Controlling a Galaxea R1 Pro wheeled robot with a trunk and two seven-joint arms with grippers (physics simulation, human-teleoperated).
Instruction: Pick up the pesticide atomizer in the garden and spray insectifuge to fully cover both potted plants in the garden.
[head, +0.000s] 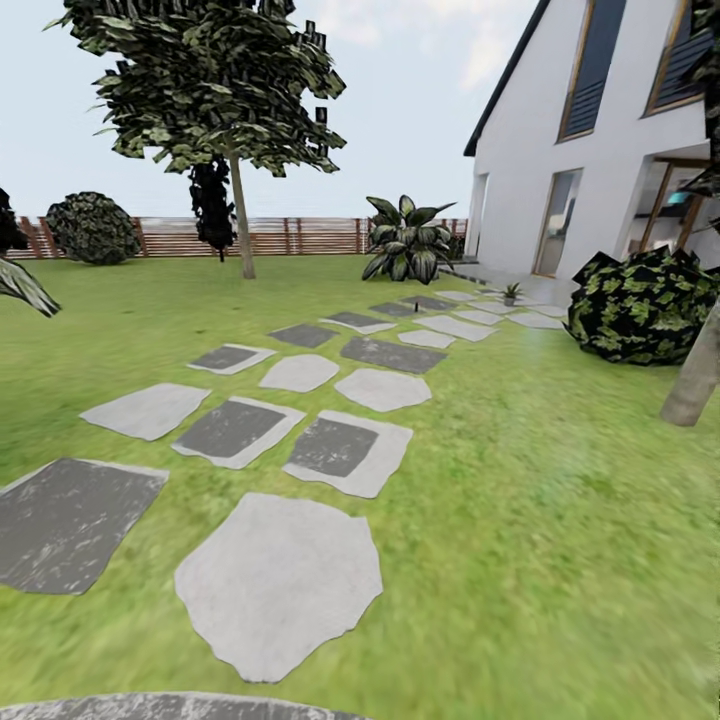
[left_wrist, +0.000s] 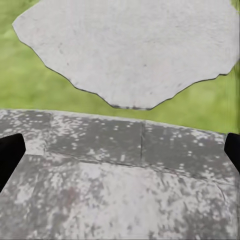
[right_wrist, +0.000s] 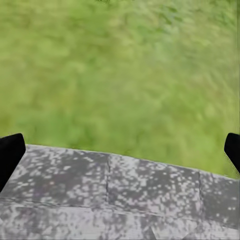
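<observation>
Crossing the lawn (head: 560, 480) of the garden, a path of irregular grey stepping stones (head: 280, 580) is seen in the head view, leading toward a white house (head: 600, 130) at the far right. One small potted plant (head: 511, 293), a low rosette of pointed leaves, is set at the far end of the path, close to the house wall; a second one cannot be made out. A large leafy plant (head: 405, 240) and a tree (head: 235, 100) are placed before a brown slatted fence (head: 300, 236), with round dark bushes (head: 640, 305) at the left and right. The rim of a mottled grey paved patio (head: 170, 708) is shown at the lawn's near edge. The left tool (left_wrist: 120, 150) is held wide apart above that paving and a pale stone (left_wrist: 130, 50); the right tool (right_wrist: 120, 152) is likewise spread apart over paving and grass (right_wrist: 120, 70). No writing or labels can be read.
</observation>
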